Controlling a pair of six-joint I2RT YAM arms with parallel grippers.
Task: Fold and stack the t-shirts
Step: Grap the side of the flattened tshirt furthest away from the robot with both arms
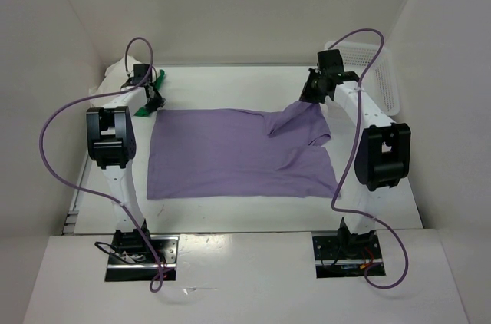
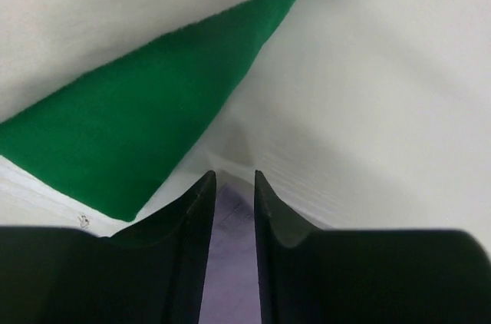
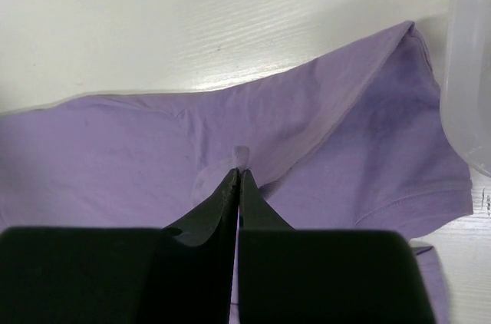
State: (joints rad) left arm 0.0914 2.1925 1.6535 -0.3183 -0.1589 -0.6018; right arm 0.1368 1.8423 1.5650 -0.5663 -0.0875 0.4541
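The light purple t-shirt [image 1: 230, 157] lies spread flat in the middle of the table. My right gripper [image 1: 311, 97] is shut on a pinch of its far right part and holds that part lifted, so the cloth hangs in a fold. In the right wrist view the gripper [image 3: 239, 172] is closed on the purple cloth [image 3: 115, 155]. My left gripper [image 1: 153, 97] is at the shirt's far left corner, beside the bright green t-shirt [image 1: 151, 100]. In the left wrist view the jaws [image 2: 235, 174] stand narrowly apart with purple cloth [image 2: 230, 262] showing between them and the green shirt [image 2: 130, 132] to the left. A pale cloth [image 1: 113, 72], perhaps the white-cream shirt, lies behind the left arm.
A white plastic lattice basket [image 1: 376, 71] stands at the far right corner, and its wall shows in the right wrist view [image 3: 472, 63]. White walls enclose the table on the left, the back and the right. Purple cables loop from both arms.
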